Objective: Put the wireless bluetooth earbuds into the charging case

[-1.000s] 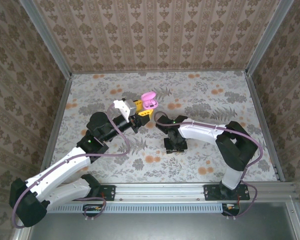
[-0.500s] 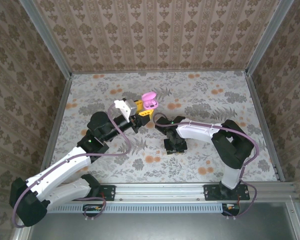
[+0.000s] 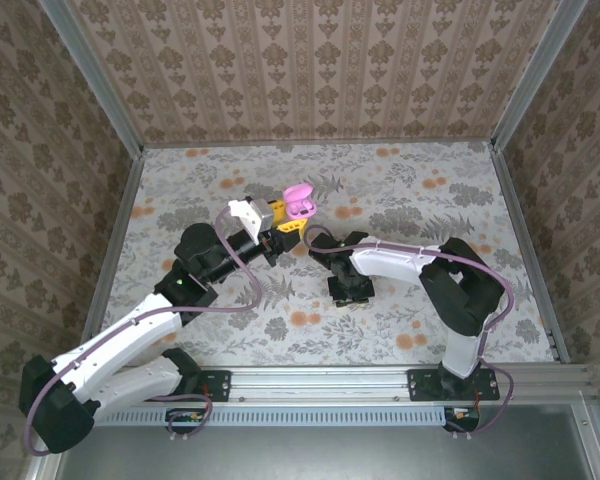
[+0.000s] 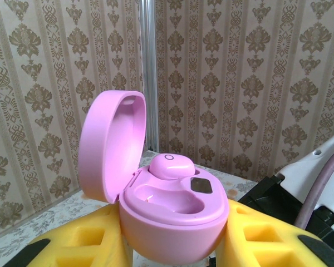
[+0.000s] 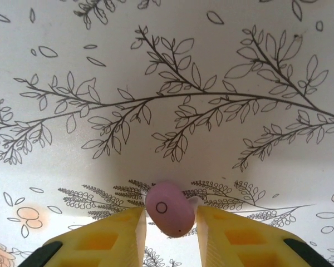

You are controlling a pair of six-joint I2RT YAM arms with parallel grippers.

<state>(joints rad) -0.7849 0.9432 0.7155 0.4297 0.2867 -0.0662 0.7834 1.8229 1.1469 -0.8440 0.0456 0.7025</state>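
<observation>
right pincer [image 5: 170, 225] pinching pink earbud [image 5: 167, 213], bottom centre; left pincer [image 4: 175, 247] clamps open charging case [image 4: 172, 222]. Align over empty socket [image 4: 167, 199].

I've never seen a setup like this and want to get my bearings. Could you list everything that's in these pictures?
charging case: one, pink, lid open, one socket empty, gripped above the middle of the table
seated earbud: one, pink, in the case's far socket
loose earbud: one, pale pink, gripped close to the tablecloth
tablecloth: one, pale with leaf and orange flower print, over the table
walls: three, brown patterned wallpaper, around the table
frame rail: one, silver, at the near edge
arms: two, white and black, purple cables
left hand: yellow fingers, shut on the charging case
right hand: yellow fingers, shut on the loose earbud
</observation>
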